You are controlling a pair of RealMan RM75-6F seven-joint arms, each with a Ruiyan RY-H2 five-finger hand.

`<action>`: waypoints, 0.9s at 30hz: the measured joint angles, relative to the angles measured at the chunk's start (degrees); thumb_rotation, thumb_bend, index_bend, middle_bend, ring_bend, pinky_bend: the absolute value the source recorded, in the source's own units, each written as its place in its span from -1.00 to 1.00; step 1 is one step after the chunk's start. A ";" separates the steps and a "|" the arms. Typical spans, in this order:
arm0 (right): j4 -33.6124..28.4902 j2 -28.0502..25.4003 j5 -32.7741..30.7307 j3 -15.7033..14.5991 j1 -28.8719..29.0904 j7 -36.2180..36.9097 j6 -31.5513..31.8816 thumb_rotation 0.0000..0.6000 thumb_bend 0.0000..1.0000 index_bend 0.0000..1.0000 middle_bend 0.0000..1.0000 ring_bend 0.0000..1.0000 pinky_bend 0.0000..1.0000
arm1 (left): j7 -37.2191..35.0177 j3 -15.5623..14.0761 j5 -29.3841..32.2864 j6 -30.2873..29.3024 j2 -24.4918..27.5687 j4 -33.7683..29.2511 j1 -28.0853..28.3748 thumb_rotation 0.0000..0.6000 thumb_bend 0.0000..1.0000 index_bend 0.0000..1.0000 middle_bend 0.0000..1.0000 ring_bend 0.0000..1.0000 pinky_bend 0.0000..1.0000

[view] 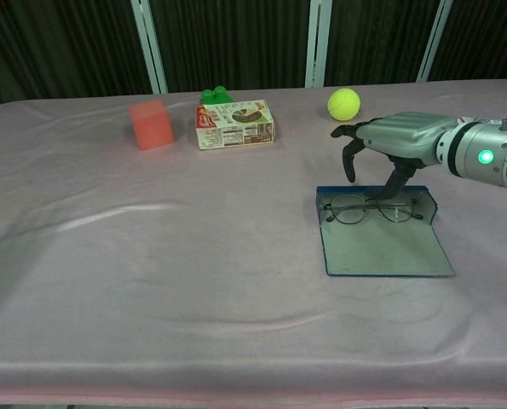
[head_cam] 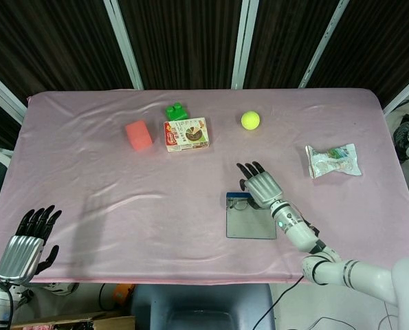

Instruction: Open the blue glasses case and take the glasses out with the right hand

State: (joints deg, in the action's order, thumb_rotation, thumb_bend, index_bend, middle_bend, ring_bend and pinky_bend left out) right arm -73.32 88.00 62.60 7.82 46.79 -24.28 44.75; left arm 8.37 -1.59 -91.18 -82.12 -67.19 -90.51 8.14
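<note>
blue glasses case (view: 381, 247) is lying flat open on the pink table (view: 151, 256), with the glasses (view: 371, 209) sitting inside along its far edge. right hand (view: 389, 141) hovers just over them, fingers spread and pointing down, nothing held. left hand (head_cam: 27, 244) hangs off the near left table edge, fingers apart and empty.

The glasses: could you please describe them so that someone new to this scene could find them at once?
On the pink table, look right of centre for the open blue glasses case, just below the right hand. The glasses lie along its far edge: thin dark wire frames with clear lenses, unlike the colourful solid things around.
</note>
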 measured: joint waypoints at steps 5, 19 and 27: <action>1.15 1.01 -1.93 -0.16 0.65 -1.50 -0.72 1.00 0.00 0.16 -0.96 -1.00 -1.00 | -0.18 0.00 0.03 0.19 0.09 0.03 0.06 1.00 -0.20 -1.00 -1.00 -1.00 -1.00; 2.23 0.99 -1.76 -0.76 0.43 0.02 -0.80 1.00 0.00 0.17 -0.96 -1.00 -1.00 | 0.11 0.04 0.13 0.41 -0.07 0.08 0.15 1.00 -0.20 -1.00 -1.00 -1.00 -1.00; 1.58 0.24 -0.52 -0.75 0.44 1.55 -0.59 1.00 -0.01 0.16 -0.96 -1.00 -1.00 | 0.42 0.06 0.25 0.56 -0.14 0.02 0.20 1.00 -0.20 -1.00 -1.00 -1.00 -1.00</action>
State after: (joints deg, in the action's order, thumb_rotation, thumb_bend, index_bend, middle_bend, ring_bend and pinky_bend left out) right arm -71.75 88.25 62.07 7.07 47.23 -22.73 44.16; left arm 8.78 -1.53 -90.93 -81.56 -67.33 -90.49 8.34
